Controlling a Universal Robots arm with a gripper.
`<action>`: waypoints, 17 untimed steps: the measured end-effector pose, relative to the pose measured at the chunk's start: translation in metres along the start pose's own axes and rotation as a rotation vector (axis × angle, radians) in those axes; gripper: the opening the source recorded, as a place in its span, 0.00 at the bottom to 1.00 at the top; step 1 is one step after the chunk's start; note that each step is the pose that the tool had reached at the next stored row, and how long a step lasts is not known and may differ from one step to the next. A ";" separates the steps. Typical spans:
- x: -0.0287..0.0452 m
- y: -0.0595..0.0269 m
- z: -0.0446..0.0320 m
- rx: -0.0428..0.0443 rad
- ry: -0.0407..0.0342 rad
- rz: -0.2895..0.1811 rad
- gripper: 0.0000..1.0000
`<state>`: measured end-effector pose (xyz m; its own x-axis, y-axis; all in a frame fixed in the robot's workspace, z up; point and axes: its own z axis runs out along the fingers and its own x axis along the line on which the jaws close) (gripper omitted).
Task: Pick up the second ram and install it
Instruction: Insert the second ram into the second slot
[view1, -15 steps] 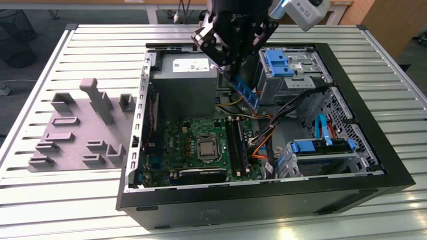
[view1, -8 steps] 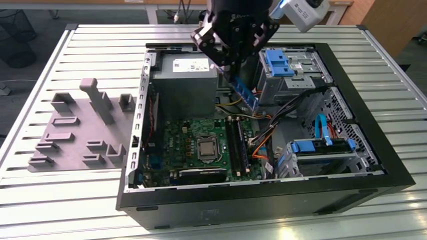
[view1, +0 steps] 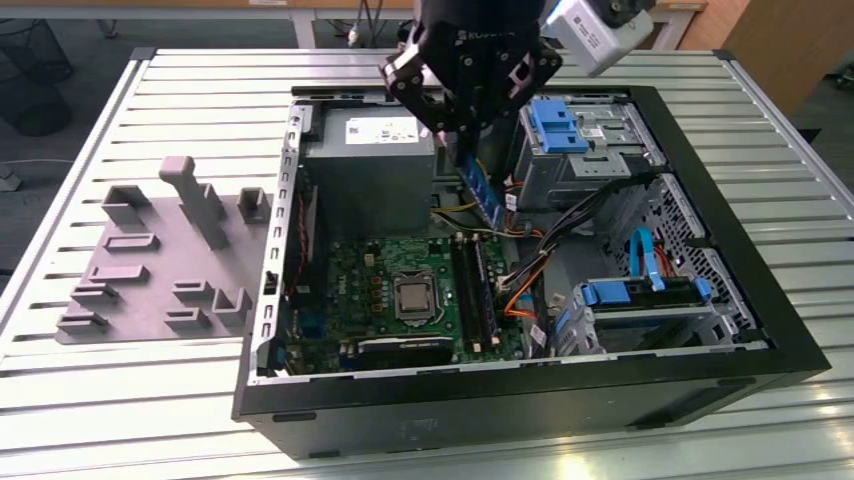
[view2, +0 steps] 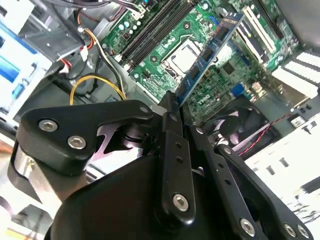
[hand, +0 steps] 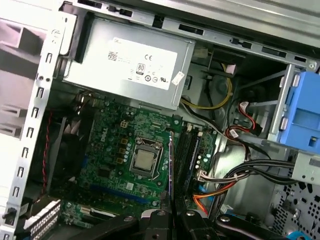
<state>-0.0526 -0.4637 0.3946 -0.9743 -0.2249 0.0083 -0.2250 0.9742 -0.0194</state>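
While the gripper was clamped on the upper end of the second ram, the stick hung above the motherboard inside the open case. I judged it light, stiff and fragile, best gripped by its flat faces, clear of the contacts.

The hand was matte black, built of flat, angular linkage plates that narrowed into slim fingers. Silver round-headed screws sat at the pivots and along the links, and small holes ran down the middle bar. Pale lettering marked the hand's body, and a light grey camera box was mounted beside the wrist.
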 end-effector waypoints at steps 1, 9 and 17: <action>0.0000 0.0000 0.0003 0.0000 0.0004 0.018 0.14; 0.0000 0.0000 0.0028 0.0006 0.0036 0.163 0.14; 0.0000 0.0000 0.0044 0.0010 0.0058 0.261 0.14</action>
<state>-0.0526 -0.4637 0.3902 -0.9994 0.0339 0.0086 0.0337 0.9992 -0.0227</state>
